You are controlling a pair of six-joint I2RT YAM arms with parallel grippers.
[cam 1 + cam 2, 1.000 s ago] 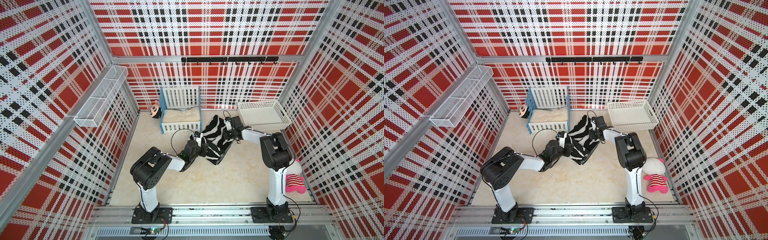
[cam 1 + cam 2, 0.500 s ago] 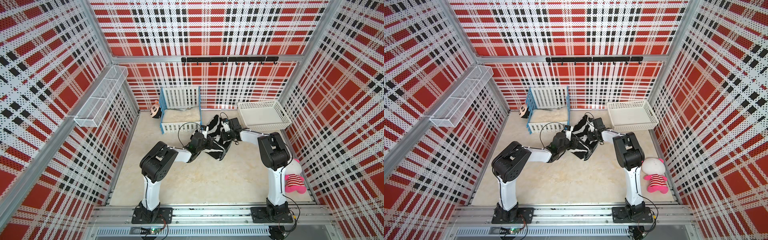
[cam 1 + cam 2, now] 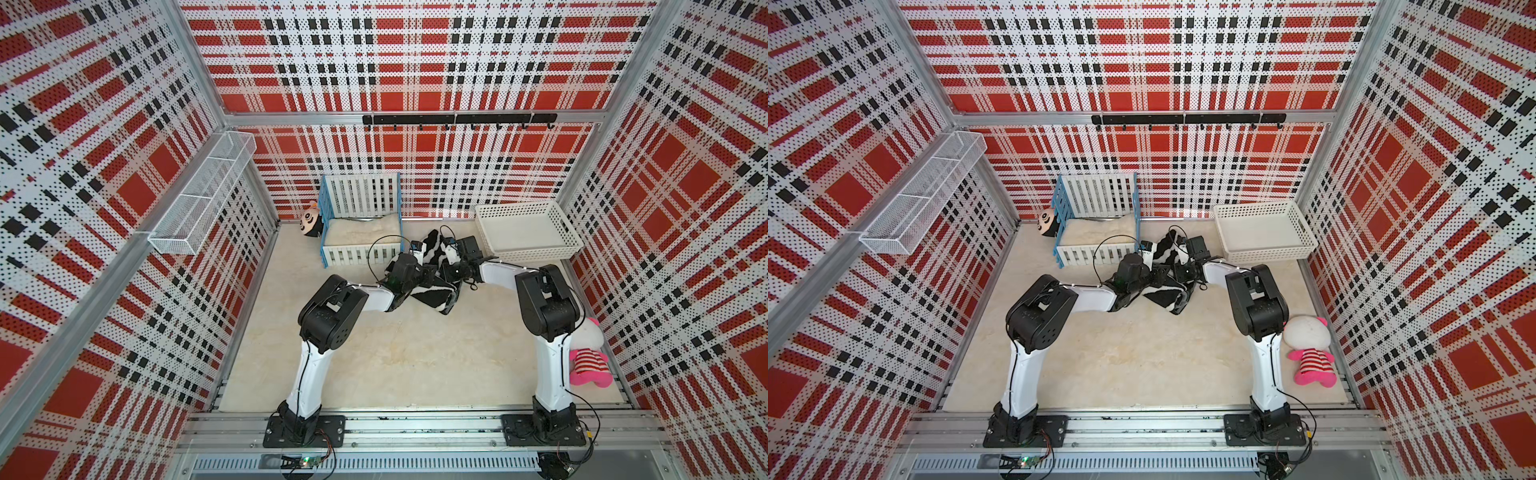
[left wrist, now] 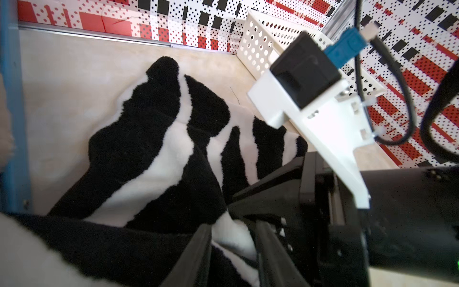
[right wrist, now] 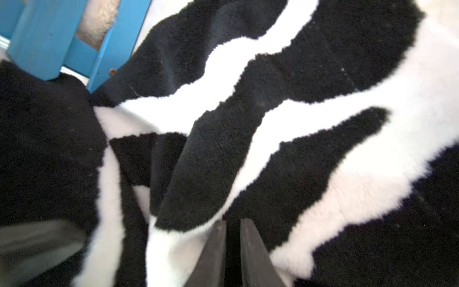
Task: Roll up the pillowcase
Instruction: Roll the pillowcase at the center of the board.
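Your fluffy black-and-white zebra-striped pillowcase lies in a bunched heap on the cream floor. It is between the little blue-and-white wooden crib and the white plastic basket with holes. Your left gripper is pinching a fold of it. Your right gripper rests on the stripes, jaws almost together. You cannot tell if cloth is caught between them.

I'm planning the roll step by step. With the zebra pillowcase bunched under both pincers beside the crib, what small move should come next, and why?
Probably open the right pincer and lift it slightly for a fresh grip. Its jaws stand nearly together on the pillowcase, which lies crumpled, not rolled, while the left pincer pinches a white fold.
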